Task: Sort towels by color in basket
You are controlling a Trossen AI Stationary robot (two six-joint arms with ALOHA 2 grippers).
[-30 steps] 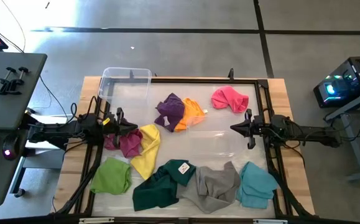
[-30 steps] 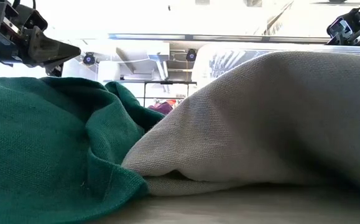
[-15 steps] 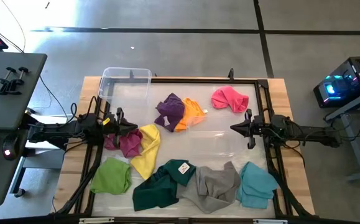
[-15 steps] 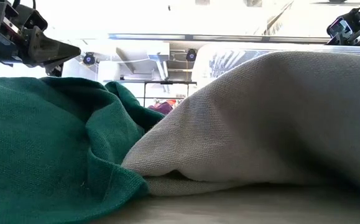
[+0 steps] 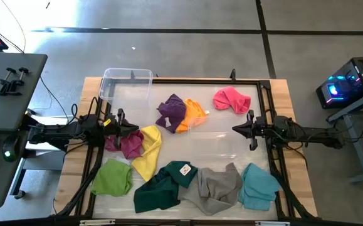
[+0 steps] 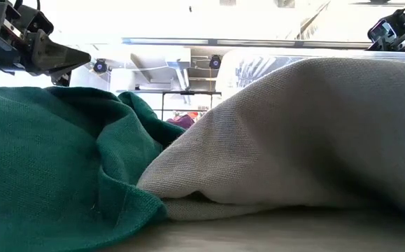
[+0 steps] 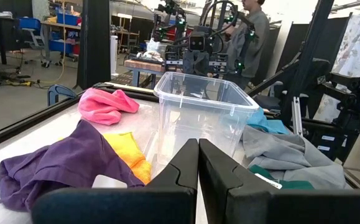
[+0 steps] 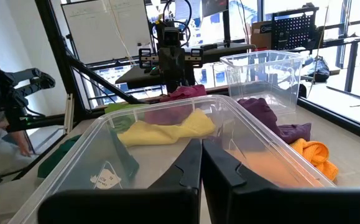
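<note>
**Grey and green cloth fill the table-level view**

Grey fabric (image 6: pixel 314 133) and dark green fabric (image 6: pixel 48 161) crowd the low view, hiding nearly all of the table behind them; only a sliver of purple shows in the gap between the two.

From above, the near edge of the table (image 5: pixel 294 94) holds a row of towels: lime green towel (image 5: pixel 112 177), dark green towel (image 5: pixel 162 187), grey towel (image 5: pixel 217 187) and light blue towel (image 5: pixel 258 185). The dark green and grey ones touch, and a small white tag lies on the dark green one.

Further in, the yellow towel (image 5: pixel 148 149) lies against the magenta towel (image 5: pixel 128 144), which is partly covered by the left gripper (image 5: pixel 136 129). Its fingers are pressed together, holding nothing. The right gripper (image 5: pixel 236 130) hovers at the opposite side, fingers likewise together and empty. A clear plastic bin stands between the two grippers.

Beyond that, the purple towel (image 5: pixel 171 112) overlaps the orange towel (image 5: pixel 194 115), with the pink towel (image 5: pixel 232 100) apart, nearer the far rail. Another clear plastic bin (image 5: pixel 126 85) sits at the far left corner, hard to trace against the pale surface. Both clear bins show in the right wrist view. A person (image 7: pixel 254 31), cut off at the frame top, stands in the room beyond.
</note>
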